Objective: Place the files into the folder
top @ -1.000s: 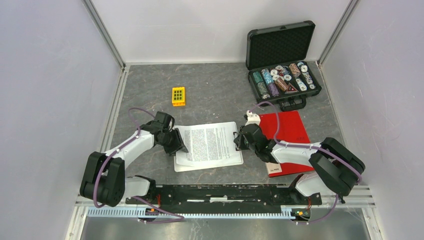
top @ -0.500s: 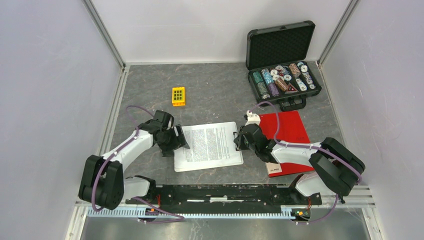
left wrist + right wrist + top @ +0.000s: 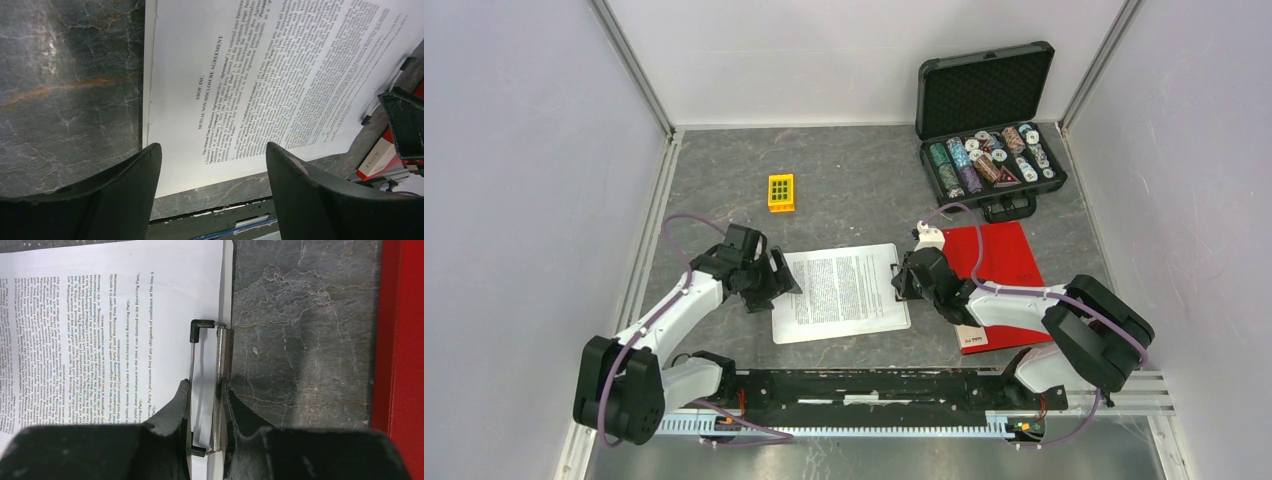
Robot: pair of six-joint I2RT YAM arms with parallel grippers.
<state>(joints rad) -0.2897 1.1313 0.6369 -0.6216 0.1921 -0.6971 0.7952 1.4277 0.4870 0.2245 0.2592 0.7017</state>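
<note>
The files (image 3: 844, 288), white sheets of dense black print headed as a mutual non-disclosure agreement, lie flat on a white clipboard (image 3: 786, 334) in the middle of the grey marbled table (image 3: 844, 190), between the two arms. The left gripper (image 3: 776, 283) sits at the sheets' left edge with its jaws spread wide. The left wrist view shows only paper and table between its fingers (image 3: 125, 190), so it holds nothing. The right gripper (image 3: 902, 282) is at the opposite edge, its fingers (image 3: 172, 410) pinched narrowly on the clipboard's metal clip (image 3: 220, 365), one on either side of the bar and its wire. The folder (image 3: 1004, 255) lies closed, red side up, just right of the clipboard. It is partly under the right arm, with its white label at the near corner. At the back right stands an open black case of poker chips (image 3: 989, 150), and a small yellow block (image 3: 781, 192) lies beyond the left gripper.
</note>
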